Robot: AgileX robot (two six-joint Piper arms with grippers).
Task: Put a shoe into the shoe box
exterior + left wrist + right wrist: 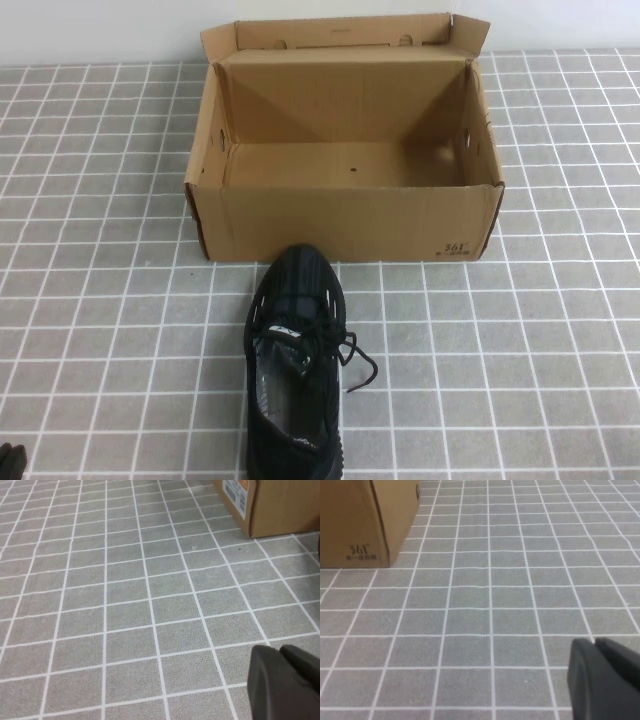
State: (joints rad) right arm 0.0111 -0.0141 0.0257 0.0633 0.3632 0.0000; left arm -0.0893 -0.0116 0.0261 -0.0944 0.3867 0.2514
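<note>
Shoe: black shoe (295,365) lies flat on the grey tiled floor cloth (520,330), just in front of the box. Its toe points at the box front and sits very near it, but I cannot tell if they touch. Its heel is at the near edge of the high view.
Laces: black laces (350,355) spill out to the right side of the shoe onto the tiles.
Box: brown cardboard shoe box (345,225) stands in the middle, far side of the table. It is open and nothing is inside. Small black print is on its front right corner.
Lid: flap lid (340,35) stands up at the back of the box.
Left gripper: left gripper (282,682) is low over bare tiles at the near left, well apart from the shoe. Its two dark fingers are pressed together with nothing between them. A corner of the box with an orange and white label (235,492) shows far off in the left wrist view.
Right gripper: right gripper (600,672) is low over bare tiles on the right side, well apart from the shoe. Its fingers are pressed together too and hold nothing. The printed box corner shows far off in the right wrist view.
</note>
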